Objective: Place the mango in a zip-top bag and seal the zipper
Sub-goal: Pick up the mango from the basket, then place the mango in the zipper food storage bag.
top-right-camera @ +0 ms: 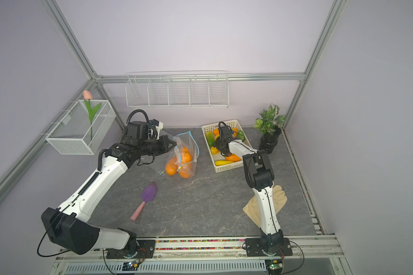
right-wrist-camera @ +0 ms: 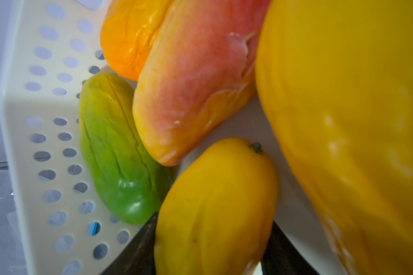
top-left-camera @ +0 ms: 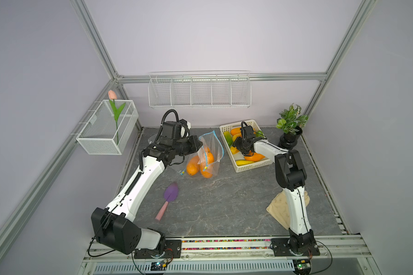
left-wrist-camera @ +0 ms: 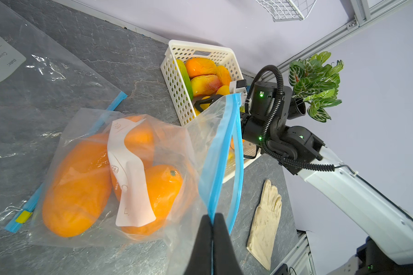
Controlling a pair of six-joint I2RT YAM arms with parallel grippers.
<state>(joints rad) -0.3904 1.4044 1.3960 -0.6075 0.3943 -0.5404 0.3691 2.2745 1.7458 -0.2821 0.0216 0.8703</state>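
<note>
Two claws are at work; read them from left to right. Your left arm (top-left-camera: 138, 181) reaches out from its base with the gripper held well above the table. The wrist is turned so the left gripper (left-wrist-camera: 211, 220) points sideways at the zip-top bag (left-wrist-camera: 177, 147). Its jaws are pinched fully together on the bag's blue zipper strip (left-wrist-camera: 221, 154), holding that edge of the mouth lifted. The mouth gapes just ahead of the fingertips. Below and ahead of this claw, inside the bag, the orange mangoes (left-wrist-camera: 76, 185) rest on the table, long axes roughly parallel.

Your right arm (top-left-camera: 296, 209) rises from its base to a high elbow, then slopes down into the white basket (top-left-camera: 253, 167). The right gripper (right-wrist-camera: 214, 221) straddles a yellow mango (right-wrist-camera: 215, 190) in the basket. The mango's long axis runs straight out along the fingers, with the stem end pointing away from the claw. One finger (right-wrist-camera: 150, 228) sits at each flank, jaws at a medium spread; you cannot tell whether they press on it. Beside this claw lie a green mango (right-wrist-camera: 115, 154) and a red-blushed mango (right-wrist-camera: 191, 90).
</note>
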